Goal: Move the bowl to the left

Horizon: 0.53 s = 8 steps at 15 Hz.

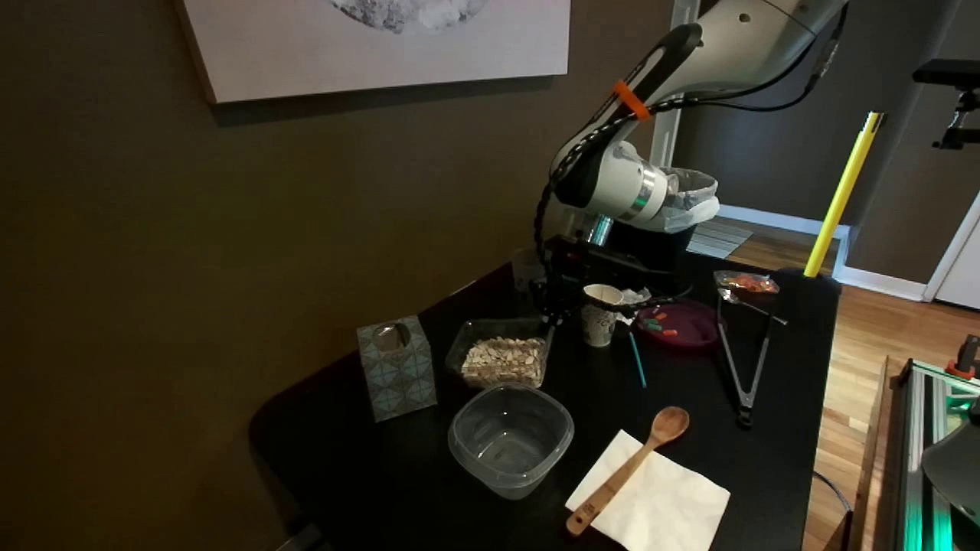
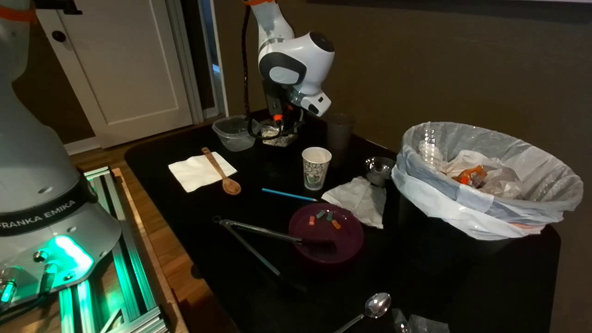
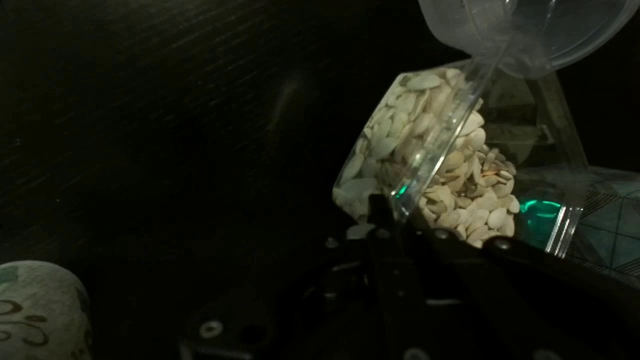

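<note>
The gripper (image 3: pixel 398 215) seems pinched on the rim of the bowl (image 1: pixel 501 329), which is at twelve o'clock from the big tub (image 1: pixel 511 445) in an exterior view. The bowl should go left slow and flat, so no seeds (image 1: pixel 501 363) spill.

- Clear grey-tinted container (image 1: pixel 511 448), upright on the dark worktop (image 1: pixel 367 474).
- Patterned box (image 1: pixel 402 375) with an opening in its top.
- Wooden spoon (image 1: pixel 624 474) lying across a white napkin (image 1: pixel 674 505).
- Paper cup (image 2: pixel 316 171), upright; blue pencil (image 2: pixel 286 194) near it.
- Purple plate (image 2: pixel 347 240) bearing small coloured pieces (image 2: pixel 336 225).
- Metal tongs (image 2: pixel 263 231), spread, one leg over the plate in an exterior view.
- Crumpled tissue (image 2: pixel 363 196) between the plate and a small shiny dish (image 2: pixel 379 170).
- White-lined bin (image 2: pixel 476 210) holding rubbish (image 2: pixel 474 176).
</note>
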Tool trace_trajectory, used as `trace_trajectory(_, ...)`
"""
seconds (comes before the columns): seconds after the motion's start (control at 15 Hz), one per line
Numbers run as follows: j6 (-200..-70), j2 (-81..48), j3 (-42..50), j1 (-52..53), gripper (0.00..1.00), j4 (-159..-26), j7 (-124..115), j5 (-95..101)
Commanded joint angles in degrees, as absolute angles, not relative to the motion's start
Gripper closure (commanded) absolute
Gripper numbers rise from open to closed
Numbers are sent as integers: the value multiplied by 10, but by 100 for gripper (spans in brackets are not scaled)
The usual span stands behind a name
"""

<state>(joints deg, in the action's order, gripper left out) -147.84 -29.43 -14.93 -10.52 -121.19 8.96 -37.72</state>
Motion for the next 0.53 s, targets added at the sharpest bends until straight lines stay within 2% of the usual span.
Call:
trace_trajectory(0.0, -1449, -249, -157, -120, 98, -1252, 160, -433)
trace_trajectory(0.47, -1465, -142, -144, -106, 98, -1351, 304, -610)
